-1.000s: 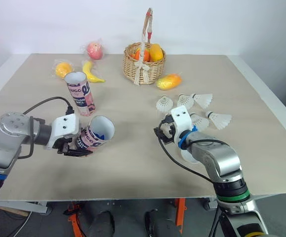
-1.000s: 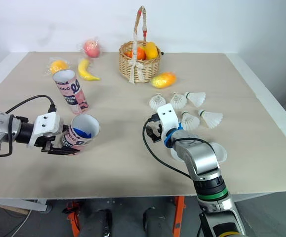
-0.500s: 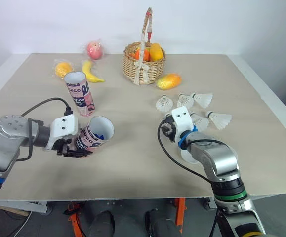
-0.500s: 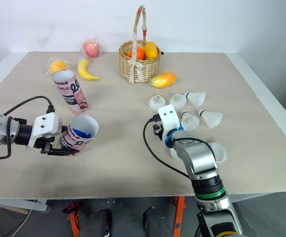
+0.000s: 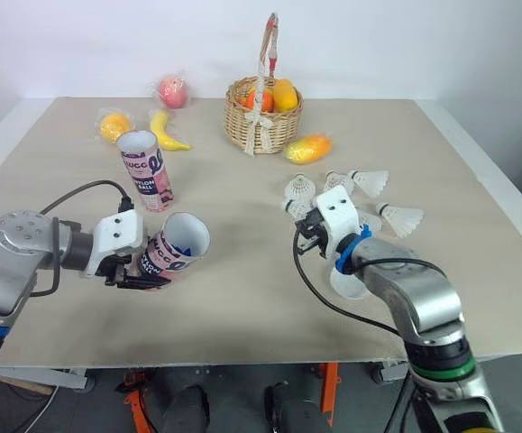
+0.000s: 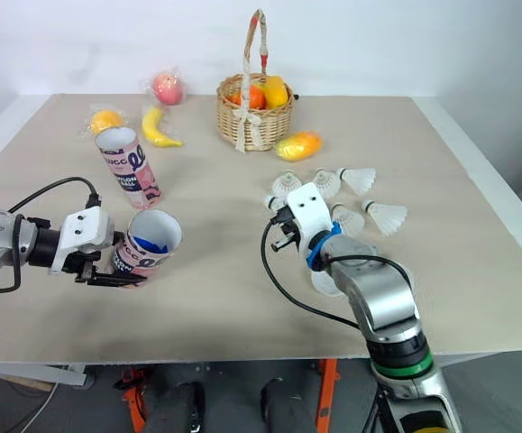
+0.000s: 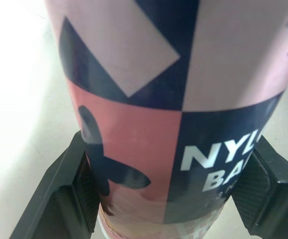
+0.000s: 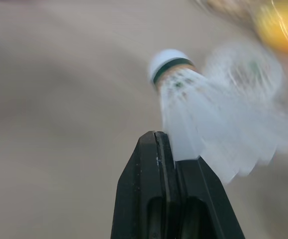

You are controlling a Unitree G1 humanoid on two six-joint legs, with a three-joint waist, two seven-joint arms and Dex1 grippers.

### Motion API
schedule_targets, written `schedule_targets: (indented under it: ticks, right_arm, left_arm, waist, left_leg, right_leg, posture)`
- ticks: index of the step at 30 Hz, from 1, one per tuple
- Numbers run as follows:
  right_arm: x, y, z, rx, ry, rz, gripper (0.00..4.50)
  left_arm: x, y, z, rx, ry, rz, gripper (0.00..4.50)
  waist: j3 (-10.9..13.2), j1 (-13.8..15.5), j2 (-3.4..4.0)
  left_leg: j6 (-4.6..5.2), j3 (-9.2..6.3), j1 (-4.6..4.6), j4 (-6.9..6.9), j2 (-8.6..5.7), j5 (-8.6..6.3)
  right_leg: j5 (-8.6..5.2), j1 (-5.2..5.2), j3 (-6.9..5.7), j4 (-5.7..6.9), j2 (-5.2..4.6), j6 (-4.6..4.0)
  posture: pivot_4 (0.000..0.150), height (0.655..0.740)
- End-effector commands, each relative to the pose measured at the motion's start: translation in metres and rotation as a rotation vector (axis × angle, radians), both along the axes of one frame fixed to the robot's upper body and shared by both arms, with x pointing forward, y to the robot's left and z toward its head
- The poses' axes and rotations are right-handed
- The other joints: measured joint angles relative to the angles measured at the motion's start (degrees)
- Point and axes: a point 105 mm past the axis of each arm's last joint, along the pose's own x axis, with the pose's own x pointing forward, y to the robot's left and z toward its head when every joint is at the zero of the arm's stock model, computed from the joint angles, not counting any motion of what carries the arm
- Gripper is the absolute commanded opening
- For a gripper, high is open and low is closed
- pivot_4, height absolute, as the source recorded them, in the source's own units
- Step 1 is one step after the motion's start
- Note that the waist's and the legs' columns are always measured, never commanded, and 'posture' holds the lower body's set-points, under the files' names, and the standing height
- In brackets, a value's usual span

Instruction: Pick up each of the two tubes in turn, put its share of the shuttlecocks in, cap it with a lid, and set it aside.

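Observation:
My left gripper [image 7: 168, 199] is shut on a pink and navy tube [image 5: 175, 246], holding it tilted with its open mouth [image 5: 187, 234] facing up and to the right; something blue lies inside. A second, matching tube [image 5: 146, 170] stands upright behind it. My right gripper [image 5: 304, 223] is shut on the feather skirt of a white shuttlecock [image 8: 198, 104], its cork end pointing away from the fingers. Several more shuttlecocks [image 5: 369, 183] lie just behind and right of that gripper. A white lid [image 5: 346, 284] lies partly under my right forearm.
At the back stand a wicker basket [image 5: 262, 113] with fruit and a mango [image 5: 307, 148] beside it. A banana [image 5: 166, 131], an orange [image 5: 114, 126] and an apple [image 5: 172, 91] lie at the back left. The table's front edge [image 5: 242, 361] is close.
My right gripper has gone from open to shut, pinching a shuttlecock, and shifted a little toward the back. The left gripper and its tube have stayed put.

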Motion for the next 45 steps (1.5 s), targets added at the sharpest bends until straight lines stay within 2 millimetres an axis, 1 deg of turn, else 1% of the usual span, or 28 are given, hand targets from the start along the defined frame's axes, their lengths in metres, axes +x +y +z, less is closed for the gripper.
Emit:
schedule_targets:
  ticks: [1,2,3,4,7,8,10,13,17,18,21,25,28,31,32,33,34,36,38,39,40,41,42,43,45]
  right_arm:
    - [-0.04,0.023,0.045,-0.038,-0.204,0.37,0.11]
    - [-0.048,0.026,0.05,-0.074,-0.25,0.445,0.11]
    - [-0.05,0.029,0.056,-0.105,-0.282,0.501,0.11]
    - [-0.05,0.031,0.059,-0.124,-0.302,0.533,0.11]
    - [-0.047,0.049,0.07,-0.226,-0.383,0.664,0.11]
    - [-0.046,0.054,0.071,-0.252,-0.394,0.698,0.11]
    - [-0.046,0.064,0.065,-0.359,-0.423,0.791,0.11]
    - [-0.041,0.071,0.056,-0.472,-0.454,0.849,0.11]
    - [-0.044,0.078,0.048,-0.559,-0.491,0.939,0.11]
    - [-0.043,0.08,0.048,-0.57,-0.499,0.95,0.11]
    - [-0.036,0.088,0.051,-0.592,-0.523,0.959,0.11]
    - [-0.03,0.103,0.061,-0.589,-0.54,0.975,0.11]
    - [-0.037,0.108,0.069,-0.518,-0.495,1.027,1.01]
    - [-0.05,0.104,0.076,-0.449,-0.451,1.099,2.43]
    - [-0.052,0.102,0.079,-0.422,-0.428,1.109,2.95]
    - [-0.054,0.1,0.081,-0.398,-0.409,1.113,3.33]
    - [-0.054,0.098,0.084,-0.383,-0.4,1.11,3.82]
    - [-0.048,0.094,0.09,-0.341,-0.382,1.064,3.82]
    - [-0.034,0.086,0.098,-0.25,-0.35,0.944,3.82]
    - [-0.022,0.08,0.1,-0.197,-0.324,0.853,3.82]
    - [-0.001,0.071,0.099,-0.126,-0.279,0.691,3.82]
    - [0.013,0.064,0.096,-0.085,-0.247,0.579,3.82]
    - [0.027,0.056,0.091,-0.041,-0.194,0.465,3.82]
    - [0.046,0.045,0.073,-0.003,-0.115,0.292,3.82]
    - [0.061,0.031,0.044,0.024,-0.007,0.088,3.82]
  left_arm:
    - [-0.001,-0.001,0.006,0.011,-0.014,-0.012,3.2]
    - [0.0,0.0,0.006,0.012,-0.012,-0.012,3.2]
    - [0.0,-0.001,0.006,0.016,-0.009,-0.013,3.2]
    - [0.0,0.0,0.005,0.019,-0.007,-0.014,3.2]
    - [0.001,-0.003,0.005,0.028,-0.002,-0.027,3.2]
    - [0.002,-0.004,0.006,0.029,-0.002,-0.029,3.2]
    - [0.003,-0.005,0.008,0.029,-0.005,-0.032,3.2]
    - [0.003,-0.005,0.008,0.031,-0.008,-0.032,3.2]
    - [0.0,-0.006,0.008,0.028,-0.004,-0.03,3.2]
    - [0.0,-0.005,0.008,0.029,-0.003,-0.028,3.2]
    - [0.0,-0.005,0.008,0.028,-0.002,-0.025,3.2]
    - [0.001,-0.005,0.008,0.027,-0.003,-0.023,3.2]
    - [0.001,-0.006,0.008,0.024,-0.003,-0.022,3.2]
    - [0.001,-0.006,0.008,0.022,0.0,-0.022,3.2]
    - [0.001,-0.006,0.007,0.021,0.001,-0.022,3.2]
    - [0.001,-0.006,0.007,0.02,0.002,-0.023,3.2]
    - [0.0,-0.007,0.007,0.019,0.004,-0.023,3.2]
    - [0.0,-0.008,0.006,0.018,0.006,-0.026,3.2]
    - [0.0,-0.008,0.006,0.015,0.005,-0.026,3.2]
    - [-0.001,-0.009,0.005,0.014,0.003,-0.025,3.2]
    - [-0.002,-0.008,0.005,0.012,0.005,-0.024,3.2]
    - [-0.002,-0.008,0.005,0.012,0.006,-0.022,3.2]
    - [-0.003,-0.008,0.004,0.011,0.007,-0.02,3.2]
    - [-0.004,-0.007,0.003,0.013,0.011,-0.017,3.2]
    - [-0.006,-0.006,0.001,0.015,0.017,-0.014,3.2]
  waist:
    - [0.0,0.0,-0.01]
    - [0.0,0.0,0.0]
    - [0.0,0.0,0.0]
    - [0.0,0.0,0.0]
    - [0.0,-0.2,0.02]
    - [0.0,-0.1,0.01]
    - [0.0,-0.1,0.01]
    - [0.0,0.0,0.02]
    - [0.0,0.1,0.02]
    - [0.0,0.1,0.02]
    - [0.0,0.1,0.03]
    - [0.0,0.1,0.03]
    - [0.0,0.1,0.03]
    - [0.0,0.1,0.03]
    - [0.0,0.1,0.03]
    - [0.0,0.1,0.03]
    - [0.0,0.1,0.03]
    - [0.0,0.1,0.03]
    - [0.0,0.1,0.03]
    - [0.0,0.1,0.03]
    - [0.0,0.1,0.01]
    - [0.0,0.1,-0.02]
    - [0.0,0.1,-0.02]
    - [0.0,0.1,-0.02]
    - [-0.1,0.1,-0.09]
  left_leg:
    - [0.0,0.0,0.01,0.0,0.01,0.0]
    - [0.0,-0.02,0.04,0.0,0.02,0.0]
    - [0.0,-0.03,0.05,0.01,0.04,0.0]
    - [0.0,-0.03,0.07,0.01,0.04,0.0]
    - [0.02,0.02,0.13,0.06,0.09,0.01]
    - [0.08,0.0,0.13,0.06,0.09,0.06]
    - [0.09,-0.01,0.13,0.07,0.1,0.08]
    - [0.08,0.0,0.09,0.06,0.1,0.08]
    - [0.06,0.01,-0.01,0.03,0.08,0.06]
    - [0.06,0.0,-0.01,0.03,0.08,0.05]
    - [0.06,0.0,0.01,0.02,0.09,0.05]
    - [0.05,0.0,0.05,0.06,0.12,0.06]
    - [0.04,0.0,0.06,0.07,0.15,0.07]
    - [0.04,0.0,0.05,0.07,0.15,0.07]
    - [0.04,0.0,0.04,0.06,0.15,0.07]
    - [0.04,0.0,0.03,0.06,0.15,0.07]
    - [0.04,0.0,0.03,0.06,0.15,0.07]
    - [0.04,0.0,0.04,0.05,0.15,0.07]
    - [0.04,0.0,0.06,0.06,0.15,0.07]
    - [0.04,0.0,0.07,0.06,0.16,0.07]
    - [0.04,-0.01,0.07,0.06,0.16,0.08]
    - [0.04,-0.01,0.08,0.06,0.16,0.08]
    - [0.03,-0.01,0.09,0.07,0.17,0.09]
    - [0.0,0.0,0.06,0.08,0.16,0.1]
    - [-0.01,0.03,0.09,0.08,0.16,0.11]
  right_leg:
    - [0.0,0.0,-0.01,0.0,0.01,0.0]
    - [0.0,0.04,-0.02,0.0,0.03,0.0]
    - [0.0,0.04,-0.03,0.0,0.05,-0.01]
    - [0.01,0.04,-0.03,0.0,0.05,-0.02]
    - [0.13,0.01,-0.02,0.01,0.08,-0.09]
    - [0.16,0.02,-0.03,0.02,0.11,-0.1]
    - [0.16,0.01,-0.03,0.03,0.14,-0.13]
    - [0.11,-0.01,-0.02,0.03,0.13,-0.15]
    - [0.13,-0.08,0.0,0.04,0.09,-0.27]
    - [0.19,-0.08,0.0,0.04,0.09,-0.41]
    - [0.18,-0.09,-0.01,0.07,0.11,-0.43]
    - [0.2,-0.1,-0.05,0.12,0.13,-0.38]
    - [0.26,-0.09,-0.07,0.14,0.13,-0.48]
    - [0.29,-0.08,-0.07,0.14,0.12,-0.58]
    - [0.29,-0.08,-0.07,0.14,0.11,-0.58]
    - [0.28,-0.09,-0.07,0.14,0.11,-0.59]
    - [0.29,-0.09,-0.07,0.14,0.11,-0.59]
    - [0.29,-0.09,-0.08,0.14,0.11,-0.59]
    - [0.31,-0.09,-0.1,0.15,0.11,-0.61]
    - [0.31,-0.09,-0.1,0.16,0.12,-0.61]
    - [0.31,-0.09,-0.11,0.16,0.12,-0.6]
    - [0.32,-0.08,-0.12,0.17,0.12,-0.61]
    - [0.35,-0.06,-0.12,0.18,0.11,-0.65]
    - [0.37,-0.08,-0.11,0.18,0.09,-0.64]
    - [0.37,-0.07,-0.1,0.18,0.08,-0.66]
  posture:
    - [0.15,0.74]
    - [0.15,0.74]
    - [0.15,0.74]
    - [0.15,0.74]
    - [0.15,0.74]
    - [0.15,0.74]
    - [0.15,0.74]
    - [0.15,0.74]
    - [0.15,0.74]
    - [0.15,0.74]
    - [0.15,0.74]
    - [0.15,0.74]
    - [0.15,0.74]
    - [0.15,0.74]
    - [0.15,0.74]
    - [0.15,0.74]
    - [0.15,0.74]
    - [0.15,0.74]
    - [0.15,0.74]
    - [0.15,0.74]
    - [0.15,0.74]
    - [0.15,0.74]
    - [0.15,0.74]
    - [0.15,0.74]
    - [0.15,0.74]
